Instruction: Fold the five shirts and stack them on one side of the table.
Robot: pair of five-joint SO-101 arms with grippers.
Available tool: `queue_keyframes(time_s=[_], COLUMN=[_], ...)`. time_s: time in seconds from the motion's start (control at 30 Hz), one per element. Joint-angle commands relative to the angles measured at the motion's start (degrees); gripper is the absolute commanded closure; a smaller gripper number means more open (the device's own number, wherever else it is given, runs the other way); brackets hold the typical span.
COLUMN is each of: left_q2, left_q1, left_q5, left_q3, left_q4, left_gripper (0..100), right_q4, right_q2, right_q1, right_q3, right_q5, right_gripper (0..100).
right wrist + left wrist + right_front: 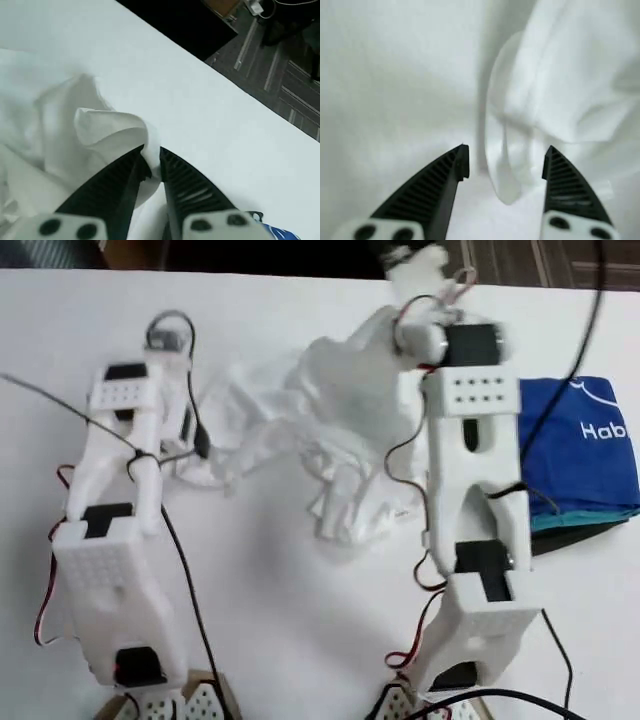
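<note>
A crumpled white shirt (320, 430) lies in the middle of the white table (280, 620). My right gripper (152, 162) is shut on a raised fold of the white shirt (100, 130) near the table's far edge, and the cloth hangs up off the surface from its fingers. My left gripper (505, 162) stands open just above the table, with a lobe of the white shirt (555, 85) lying between and beyond its black fingers (447, 180). In the high view the left arm (130, 440) is at the shirt's left edge.
A folded blue shirt (585, 445) lies on a stack with a teal layer and a dark one (580, 532) beneath it at the table's right side. Cables (185, 570) trail beside both arms. The table's far edge (200, 65) borders dark floor.
</note>
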Motion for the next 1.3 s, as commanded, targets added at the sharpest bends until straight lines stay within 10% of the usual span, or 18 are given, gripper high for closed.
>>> queue_keyframes(time_s=[0.0,0.53,0.77,0.93,1.27], left_q2=[-1.67,12.84,17.85,17.58,-6.24], left_q1=[1.76,8.26,7.47,7.38,7.12], left_q5=[-3.52,-7.03,-8.88,-10.64,-24.88], left_q3=[-12.26,-15.52,-20.88,-20.18,11.65], left_q4=[7.91,5.98,14.86,24.18,24.18], left_gripper=[69,70,98,97,97], right_q4=[-1.71,-6.55,-6.55,-6.37,-6.2], right_q2=[-4.62,-4.53,-4.62,-4.62,-4.62], right_q1=[4.53,14.2,13.85,13.76,12.26], right_q3=[-4.13,-4.48,-4.4,-4.4,-4.04], right_q5=[0.09,0.44,0.09,0.09,0.09], right_gripper=[97.7,97.7,97.7,97.7,97.7])
